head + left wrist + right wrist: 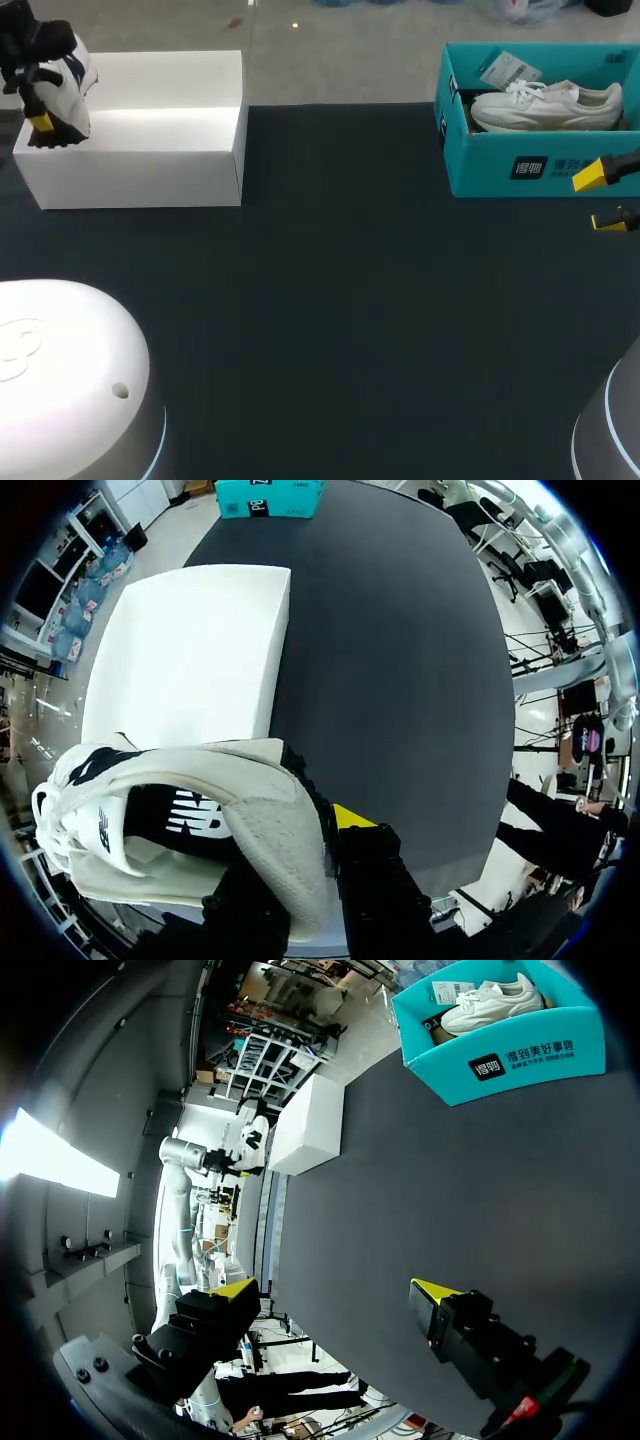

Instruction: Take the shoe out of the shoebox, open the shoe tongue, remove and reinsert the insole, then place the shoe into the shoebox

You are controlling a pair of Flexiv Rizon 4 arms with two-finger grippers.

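Observation:
At the far left, my left gripper (40, 120) is shut on a white shoe with black markings (70, 85), held above the left end of a white box (150, 150). In the left wrist view the shoe (230, 820) fills the space between the fingers of the left gripper (300, 852), opening turned toward the camera; one yellow tip shows beside it and the other is hidden. At the far right my right gripper (603, 198) stands open and empty, just in front of a teal shoebox (520, 165). That box holds a white sneaker (545, 105). The open right gripper (335, 1290) is seen over dark table.
The white box (190, 650) lies ahead of the left gripper, and the teal shoebox (270, 495) sits at the table's other end. From the right wrist, the teal shoebox (520, 1055) and its sneaker (490, 1005) are ahead, with the white box (305, 1125) beyond. Dark tabletop (340, 300) spreads between.

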